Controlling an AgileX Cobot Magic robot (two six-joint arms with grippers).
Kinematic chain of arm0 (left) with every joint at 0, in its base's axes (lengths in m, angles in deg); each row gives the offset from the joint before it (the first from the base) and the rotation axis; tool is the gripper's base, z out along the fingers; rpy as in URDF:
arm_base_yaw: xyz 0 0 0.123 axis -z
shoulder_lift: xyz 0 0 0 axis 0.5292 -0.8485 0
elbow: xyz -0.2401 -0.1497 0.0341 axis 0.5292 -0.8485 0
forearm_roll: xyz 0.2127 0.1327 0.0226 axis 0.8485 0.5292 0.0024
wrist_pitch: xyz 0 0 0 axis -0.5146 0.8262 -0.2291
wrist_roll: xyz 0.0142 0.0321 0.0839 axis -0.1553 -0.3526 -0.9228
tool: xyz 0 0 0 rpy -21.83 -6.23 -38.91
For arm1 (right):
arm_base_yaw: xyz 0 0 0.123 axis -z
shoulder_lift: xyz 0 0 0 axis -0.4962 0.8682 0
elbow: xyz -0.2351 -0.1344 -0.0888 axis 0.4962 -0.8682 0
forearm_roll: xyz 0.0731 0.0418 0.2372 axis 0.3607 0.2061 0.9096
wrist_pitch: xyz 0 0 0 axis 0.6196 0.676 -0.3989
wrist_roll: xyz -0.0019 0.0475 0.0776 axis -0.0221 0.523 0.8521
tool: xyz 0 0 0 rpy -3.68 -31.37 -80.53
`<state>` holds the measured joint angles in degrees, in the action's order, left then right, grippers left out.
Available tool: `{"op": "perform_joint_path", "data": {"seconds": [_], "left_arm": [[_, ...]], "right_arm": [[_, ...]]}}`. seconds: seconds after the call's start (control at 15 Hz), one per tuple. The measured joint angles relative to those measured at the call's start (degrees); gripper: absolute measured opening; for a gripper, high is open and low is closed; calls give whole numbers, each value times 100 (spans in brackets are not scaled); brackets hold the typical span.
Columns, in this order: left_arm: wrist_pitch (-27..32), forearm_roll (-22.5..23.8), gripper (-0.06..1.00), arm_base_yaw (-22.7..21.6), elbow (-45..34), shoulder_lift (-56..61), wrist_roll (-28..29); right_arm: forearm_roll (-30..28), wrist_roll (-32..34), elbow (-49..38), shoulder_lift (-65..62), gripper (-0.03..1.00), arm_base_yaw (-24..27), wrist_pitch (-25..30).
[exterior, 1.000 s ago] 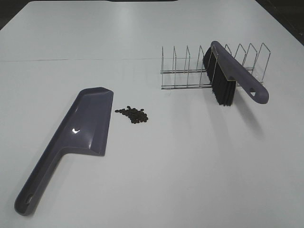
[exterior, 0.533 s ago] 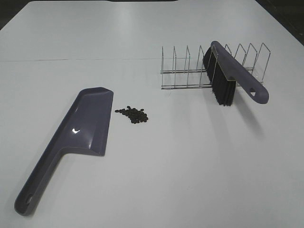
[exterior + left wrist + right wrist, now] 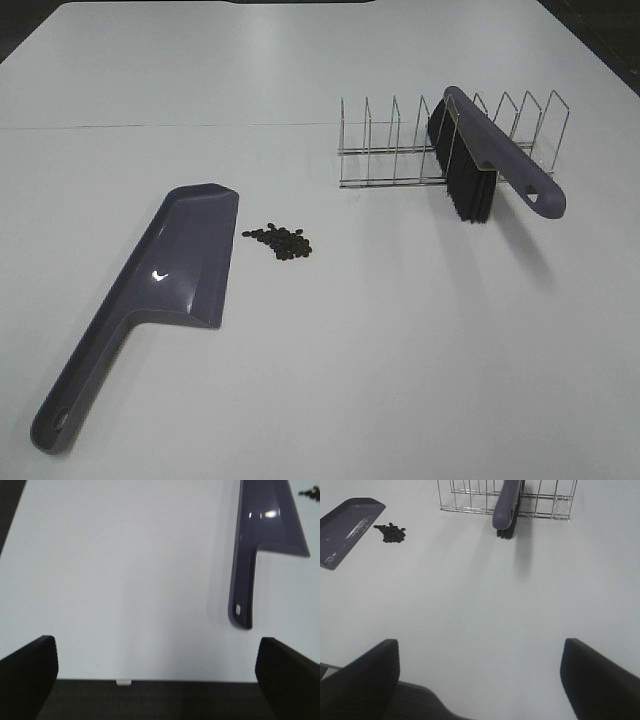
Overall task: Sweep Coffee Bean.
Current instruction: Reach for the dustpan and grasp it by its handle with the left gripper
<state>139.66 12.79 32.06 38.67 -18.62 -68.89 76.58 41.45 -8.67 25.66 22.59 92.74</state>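
The coffee beans (image 3: 282, 241) lie in a small dark cluster on the white table, just right of the purple dustpan (image 3: 185, 255). The purple brush (image 3: 495, 150) with black bristles leans in a wire rack (image 3: 395, 150) at the back right. Neither gripper shows in the exterior high view. In the left wrist view my left gripper (image 3: 159, 677) is open and empty at the table's near edge, with the dustpan (image 3: 267, 520) ahead. In the right wrist view my right gripper (image 3: 480, 680) is open and empty, far from the beans (image 3: 391, 532), brush (image 3: 507, 507) and dustpan (image 3: 345, 530).
The dustpan's long handle (image 3: 75, 395) runs toward the front left corner of the table. The wire rack (image 3: 470, 495) has several upright dividers. The table's near edge (image 3: 125, 681) lies right below my left gripper.
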Motion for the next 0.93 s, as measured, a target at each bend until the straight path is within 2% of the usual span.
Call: {"op": "perform_joint_path", "data": {"seconds": [0.33, 0.53, 0.73, 0.93], "left_arm": [[86, -418, 99, 0, 46, -2212, 0], [-6, -504, 99, 0, 246, -2997, -34], [-361, -516, 99, 46, 590, -3604, -97], [-550, -590, 98, 642, 619, -4446, 126]], "right_arm": [[6, 0, 0, 0, 80, 0, 0], [6, 0, 0, 0, 80, 0, 0], [6, 0, 0, 0, 80, 0, 0], [6, 0, 0, 0, 80, 0, 0]]}}
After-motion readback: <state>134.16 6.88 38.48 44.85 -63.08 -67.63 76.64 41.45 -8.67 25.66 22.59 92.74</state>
